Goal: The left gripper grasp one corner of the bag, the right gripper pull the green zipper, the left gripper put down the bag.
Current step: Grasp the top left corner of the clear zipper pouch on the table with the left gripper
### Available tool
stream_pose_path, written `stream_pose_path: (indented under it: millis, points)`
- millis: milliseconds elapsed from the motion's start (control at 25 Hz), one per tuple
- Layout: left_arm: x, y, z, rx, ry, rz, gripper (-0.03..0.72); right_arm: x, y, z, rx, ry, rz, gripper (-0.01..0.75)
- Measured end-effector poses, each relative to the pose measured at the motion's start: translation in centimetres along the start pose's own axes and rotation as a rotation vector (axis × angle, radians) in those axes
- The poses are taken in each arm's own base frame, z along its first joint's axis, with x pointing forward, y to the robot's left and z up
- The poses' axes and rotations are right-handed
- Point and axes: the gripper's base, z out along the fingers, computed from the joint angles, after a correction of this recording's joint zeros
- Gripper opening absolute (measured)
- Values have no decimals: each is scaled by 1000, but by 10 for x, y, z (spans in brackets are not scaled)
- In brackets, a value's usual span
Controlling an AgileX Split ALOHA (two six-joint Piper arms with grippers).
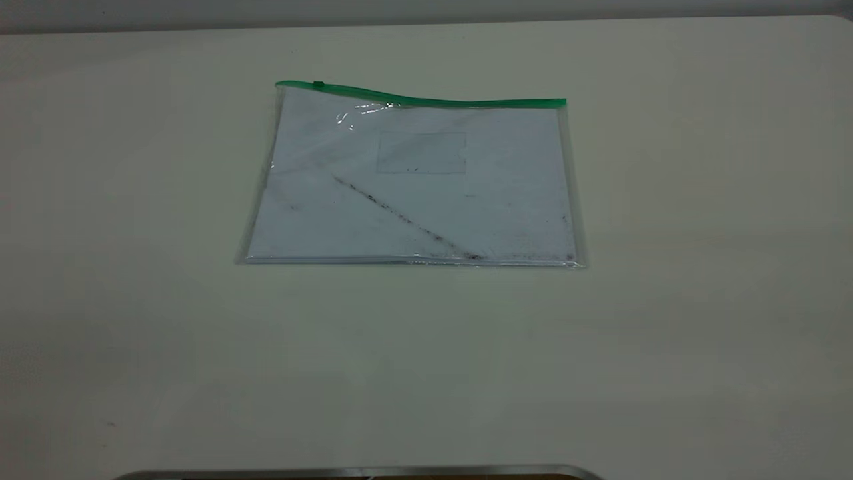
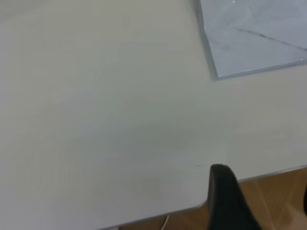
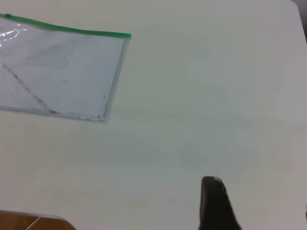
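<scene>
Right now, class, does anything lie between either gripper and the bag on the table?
Nothing visible does. The bag lies flat and alone on the table. Bare tabletop separates it from the left gripper and from the right gripper, both back near the table's edge.

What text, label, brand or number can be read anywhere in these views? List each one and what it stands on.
None can be read.
The bag on the table shows a faint empty rectangular outline on the white paper inside, with no letters in it.
The dark diagonal streak is a smudge, not writing.
The green zipper carries no print that can be made out.
</scene>
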Motion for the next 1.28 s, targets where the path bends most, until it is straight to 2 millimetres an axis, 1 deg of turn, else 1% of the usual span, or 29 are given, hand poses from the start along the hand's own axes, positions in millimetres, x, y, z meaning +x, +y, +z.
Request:
stream_pose_path:
  millis: [280, 640, 720, 800, 920, 1040, 1160, 1280]
  points:
    - [-2, -8, 0, 90, -21, -39, 449, -1, 0, 0, 0, -6, 0, 483]
    - [-4, -10, -1, 111, -36, -66, 447, -1, 0, 0, -3, -9, 7, 483]
    - [-7, -9, 0, 108, -52, -125, 447, -7, 3, 4, -35, -3, 26, 483]
    - [-14, -6, 4, 102, -39, -194, 447, -22, 7, 11, -90, -2, 55, 483]
    - [-32, 0, 19, 92, 13, -258, 447, -45, 8, 36, -124, 31, 25, 483]
    - [-52, 8, 43, 85, 81, -297, 448, -64, 6, 70, -141, 81, -34, 491]
    - [-69, 16, 75, 92, 179, -326, 475, -76, 7, 103, -183, 100, -92, 523]
    - [-82, 21, 107, 119, 287, -303, 537, -83, 11, 133, -256, 129, -121, 556]
